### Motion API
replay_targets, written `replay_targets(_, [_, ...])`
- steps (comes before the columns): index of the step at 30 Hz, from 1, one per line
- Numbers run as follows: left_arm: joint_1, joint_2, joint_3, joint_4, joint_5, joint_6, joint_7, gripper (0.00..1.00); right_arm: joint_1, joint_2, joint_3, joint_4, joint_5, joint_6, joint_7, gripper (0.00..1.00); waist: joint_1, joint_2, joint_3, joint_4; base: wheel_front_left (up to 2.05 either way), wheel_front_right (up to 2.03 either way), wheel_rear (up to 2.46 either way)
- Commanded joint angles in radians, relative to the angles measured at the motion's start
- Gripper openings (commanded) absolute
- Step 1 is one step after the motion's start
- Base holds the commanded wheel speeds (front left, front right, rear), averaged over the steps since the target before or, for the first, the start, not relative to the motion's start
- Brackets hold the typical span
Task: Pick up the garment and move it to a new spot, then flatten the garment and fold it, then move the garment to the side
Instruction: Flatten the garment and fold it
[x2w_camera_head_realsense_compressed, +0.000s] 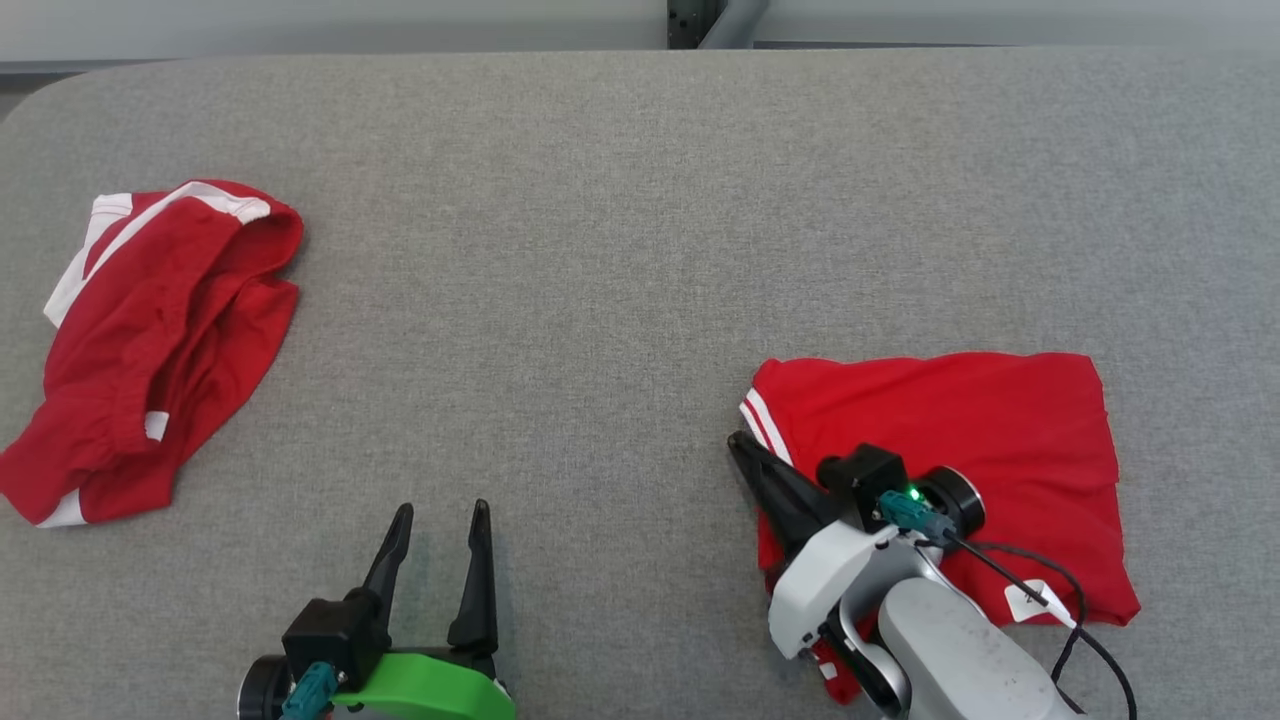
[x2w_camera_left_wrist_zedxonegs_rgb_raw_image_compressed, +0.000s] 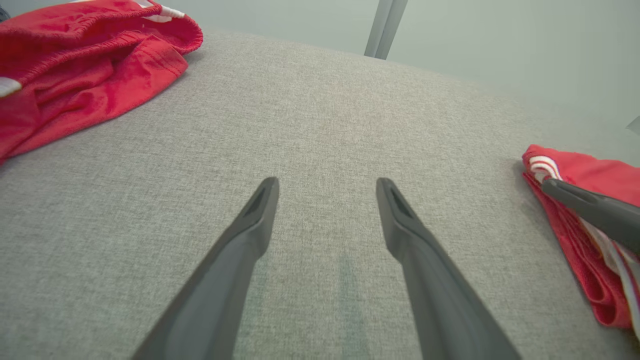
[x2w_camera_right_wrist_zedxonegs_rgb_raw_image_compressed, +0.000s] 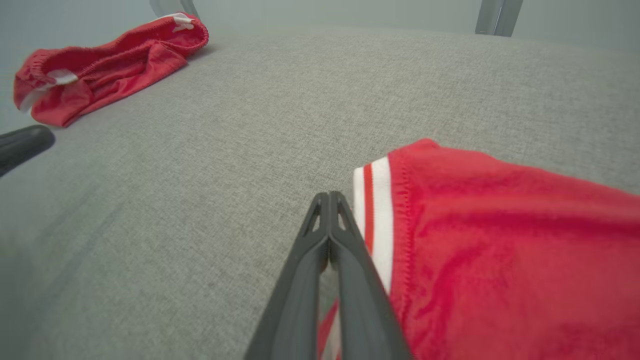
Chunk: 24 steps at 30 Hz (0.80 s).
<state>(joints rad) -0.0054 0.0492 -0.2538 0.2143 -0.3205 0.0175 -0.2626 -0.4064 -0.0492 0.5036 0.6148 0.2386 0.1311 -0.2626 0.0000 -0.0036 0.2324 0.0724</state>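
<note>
R gripper (x2w_camera_head_realsense_compressed: 738, 440), fingers together, is lying at left edge of folded shirt (x2w_camera_head_realsense_compressed: 960, 430); L gripper (x2w_camera_head_realsense_compressed: 442, 508), fingers apart, is hovering over table (x2w_camera_head_realsense_compressed: 600, 300).

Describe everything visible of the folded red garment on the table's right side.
The folded red garment, soft-looking fabric in a rough rectangle, has white stripes at its left edge. It lies flat on the grey table. The shut right end effector lies at its striped edge; a pinch cannot be confirmed.
</note>
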Motion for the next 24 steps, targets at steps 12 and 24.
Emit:
replay_targets(12, [0.086,0.003,0.075,-0.002,-0.01,-0.027,-0.003,1.0,0.168,-0.037,-0.116,-0.22,-0.051,-0.001,-0.003,0.0,0.0,0.0036,-0.132,-0.085,0.0,0.0,0.0])
replay_targets(24, [0.169,0.003,0.116,-0.025,-0.01,-0.037,-0.003,1.0,0.395,-0.141,-0.439,-0.357,-0.157,-0.001,-0.003,1.0,0.0,0.0036,-0.23,-0.146,0.0,0.0,0.0])
